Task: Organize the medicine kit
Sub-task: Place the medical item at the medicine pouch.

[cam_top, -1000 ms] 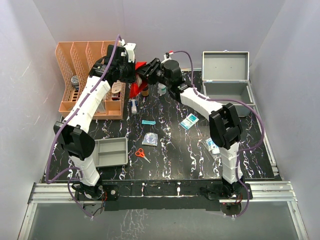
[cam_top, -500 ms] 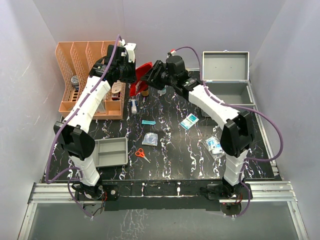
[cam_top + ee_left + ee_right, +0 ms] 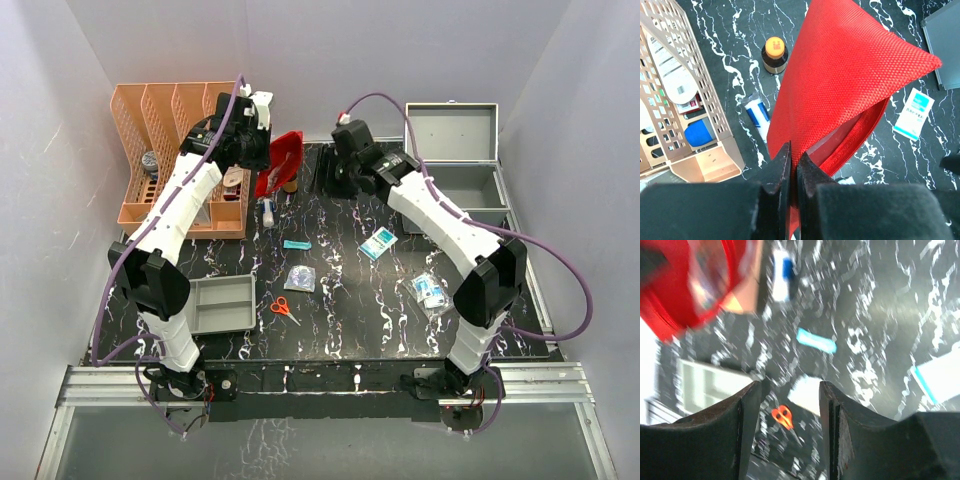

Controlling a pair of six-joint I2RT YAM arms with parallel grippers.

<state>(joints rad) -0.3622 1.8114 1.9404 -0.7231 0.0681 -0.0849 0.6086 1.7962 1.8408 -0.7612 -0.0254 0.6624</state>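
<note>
Left hand [image 3: 794, 165] clamped on red pouch [image 3: 840, 85], aloft; right hand [image 3: 790, 405] apart, empty. Next, likely: carry pouch right into medicine kit [image 3: 450, 132].

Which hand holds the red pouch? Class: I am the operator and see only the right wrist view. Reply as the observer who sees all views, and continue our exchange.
Observer: The left hand pinches the red pouch by its edge.
Operator: What stands near it that I miss?
Observer: A small brown bottle with an orange cap, upright on the table.
Operator: Is the medicine kit open?
Observer: Yes, the medicine kit has its lid up, at the table's far right.
</note>
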